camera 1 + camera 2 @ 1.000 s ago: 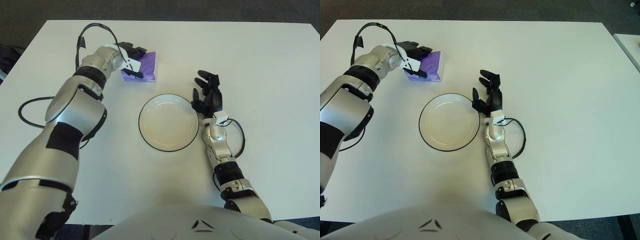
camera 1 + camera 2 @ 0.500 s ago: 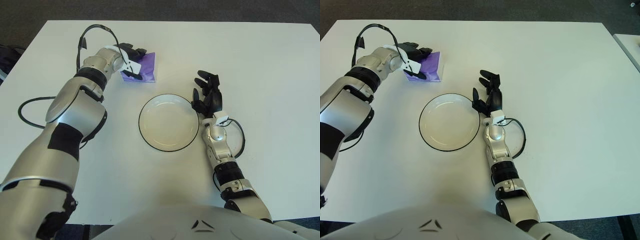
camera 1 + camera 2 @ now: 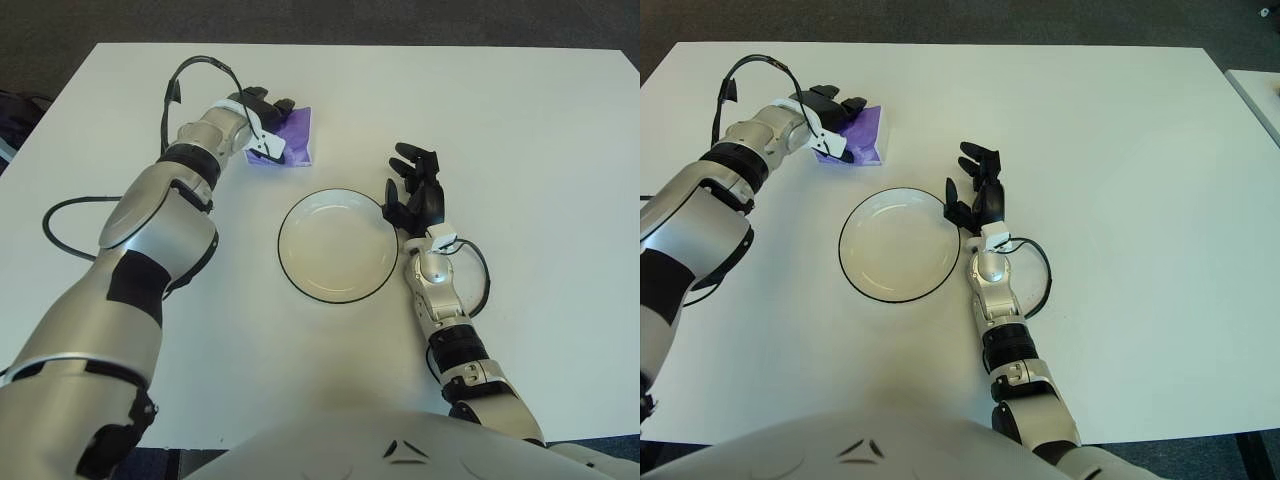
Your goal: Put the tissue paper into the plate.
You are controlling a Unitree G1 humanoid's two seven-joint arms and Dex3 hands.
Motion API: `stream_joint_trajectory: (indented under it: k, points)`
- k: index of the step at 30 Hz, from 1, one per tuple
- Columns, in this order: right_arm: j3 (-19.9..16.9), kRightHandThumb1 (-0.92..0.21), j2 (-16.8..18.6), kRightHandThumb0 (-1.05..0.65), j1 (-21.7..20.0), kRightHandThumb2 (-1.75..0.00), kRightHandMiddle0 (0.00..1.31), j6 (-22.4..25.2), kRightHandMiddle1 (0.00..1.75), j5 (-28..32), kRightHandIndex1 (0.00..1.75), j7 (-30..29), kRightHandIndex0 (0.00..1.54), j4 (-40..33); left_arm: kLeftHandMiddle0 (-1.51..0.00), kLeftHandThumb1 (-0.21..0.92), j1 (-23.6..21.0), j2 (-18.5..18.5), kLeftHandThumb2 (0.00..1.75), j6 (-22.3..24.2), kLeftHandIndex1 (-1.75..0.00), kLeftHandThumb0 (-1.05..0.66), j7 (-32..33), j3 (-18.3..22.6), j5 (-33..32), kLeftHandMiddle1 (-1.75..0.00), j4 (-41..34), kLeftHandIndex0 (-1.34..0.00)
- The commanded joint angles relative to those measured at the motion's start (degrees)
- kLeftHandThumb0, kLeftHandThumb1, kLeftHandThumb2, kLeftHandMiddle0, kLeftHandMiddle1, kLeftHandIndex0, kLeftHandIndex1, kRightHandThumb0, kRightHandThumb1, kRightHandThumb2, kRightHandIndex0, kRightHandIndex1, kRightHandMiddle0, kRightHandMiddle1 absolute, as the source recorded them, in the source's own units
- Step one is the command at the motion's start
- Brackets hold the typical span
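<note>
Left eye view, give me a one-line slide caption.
Left hand at the purple tissue pack, empty plate nearby, right hand open beside it.

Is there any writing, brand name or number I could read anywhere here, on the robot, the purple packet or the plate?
None can be read.
Purple tissue packet, under the left hand: no print shows.
Plate: plain white with a dark rim, no marks.
Right hand, beside the plate's right edge: no lettering.
Robot's chest: a small dark triangular mark, not text.
</note>
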Motion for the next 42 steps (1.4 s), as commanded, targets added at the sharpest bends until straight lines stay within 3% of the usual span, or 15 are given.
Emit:
stream_joint_trajectory:
  k: [1,3,5,7,8,10,12,13,15,16,19,23,29,33,42]
  points:
    - [0.2,-0.68,1.8,-0.37,7.8,-0.88,0.01,-0.2,1.11,-0.3,0.81,-0.3,0.34,4.6,-0.01,0.87,7.9,-1.5,0.06,0.5,-0.06,-1.0,-0.3,-2.6,2.9,0.0,2.5,-0.04]
    - [0.2,-0.66,1.8,-0.35,8.0,-0.9,0.01,-0.3,1.11,-0.1,0.81,-0.2,0.35,4.5,-0.03,0.87,8.7,-2.0,0.05,1.3,-0.14,-0.97,0.9,-2.3,2.5,-0.01,2.6,-0.02]
    - [0.1,-0.66,1.8,-0.35,8.1,-0.91,0.01,-0.3,1.11,0.0,0.81,-0.1,0.35,4.4,-0.15,0.86,9.4,-2.5,0.04,2.0,-0.3,-0.93,2.3,-2.0,2.1,-0.09,2.7,-0.01]
    - [0.1,-0.66,1.8,-0.36,8.2,-0.91,0.01,-0.3,1.11,0.0,0.81,-0.1,0.34,4.4,-0.15,0.86,9.8,-2.7,0.04,2.3,-0.73,-0.86,3.4,-1.8,1.9,-0.68,2.7,0.0]
    - [0.1,-0.66,1.8,-0.36,8.2,-0.91,0.01,-0.3,1.11,0.0,0.81,-0.1,0.34,4.4,-0.13,0.86,9.9,-2.7,0.03,2.4,-0.84,-0.85,3.6,-1.7,1.8,-0.85,2.7,0.0]
    - [0.1,-0.66,1.8,-0.36,8.3,-0.91,0.01,-0.3,1.12,0.0,0.81,-0.1,0.34,4.2,-0.12,0.86,10.3,-2.8,0.03,2.5,-0.93,-0.83,5.1,-1.6,1.7,-0.99,2.7,0.0]
    - [0.1,-0.66,1.7,-0.37,8.5,-0.91,0.01,-0.3,1.11,-0.1,0.81,-0.2,0.33,4.1,-0.2,0.85,11.0,-3.0,0.03,2.5,-1.31,-0.79,7.6,-1.4,1.5,-1.32,2.6,-0.02]
    - [0.1,-0.66,1.7,-0.37,8.5,-0.9,0.01,-0.2,1.11,-0.1,0.81,-0.2,0.34,4.0,-0.31,0.85,11.3,-3.0,0.03,2.3,-1.47,-0.76,9.2,-1.2,1.4,-1.48,2.6,-0.06]
    - [0.1,-0.67,1.7,-0.37,8.7,-0.9,0.01,-0.2,1.11,-0.1,0.81,-0.2,0.34,3.8,-0.46,0.85,11.8,-3.0,0.04,1.8,-1.6,-0.7,12.1,-1.2,1.4,-1.61,2.4,-0.14]
    - [0.1,-0.67,1.7,-0.37,8.7,-0.9,0.01,-0.2,1.11,-0.1,0.81,-0.2,0.34,3.8,-0.55,0.75,12.0,-3.0,0.33,1.6,-1.58,-0.6,13.4,-1.3,1.6,-1.66,2.4,-0.29]
    - [0.1,-0.67,1.6,-0.37,8.9,-0.9,0.01,0.0,1.11,-0.3,0.82,-0.4,0.35,3.6,-0.7,0.58,13.6,-3.0,0.79,2.0,-1.63,-0.48,19.5,-2.3,2.8,-1.72,2.5,-0.45]
    - [0.1,-0.68,1.4,-0.38,9.1,-0.89,0.01,0.3,1.12,-0.6,0.82,-0.6,0.35,3.2,-0.83,0.44,14.3,-2.9,1.11,1.9,-1.72,-0.46,25.0,-2.4,2.8,-1.74,2.5,-0.52]
    - [0.1,-0.68,1.2,-0.38,9.4,-0.88,0.01,0.7,1.12,-0.6,0.83,-0.7,0.36,2.9,-1.01,0.35,15.6,-3.0,1.27,0.1,-1.74,-0.46,31.5,1.7,-1.4,-1.75,2.1,-0.58]
    - [0.2,-0.68,1.1,-0.38,9.4,-0.87,0.01,0.7,1.12,-0.6,0.82,-0.7,0.35,2.9,-1.1,0.33,16.2,-3.2,1.3,-1.2,-1.75,-0.46,32.7,6.3,-5.7,-1.75,2.0,-0.6]
    - [0.1,-0.66,0.9,-0.36,9.2,-0.89,0.02,0.9,1.12,-0.4,0.81,-0.6,0.35,3.1,-1.15,0.32,16.0,-2.8,1.3,-2.9,-1.75,-0.46,31.7,10.4,-8.4,-1.75,2.0,-0.6]
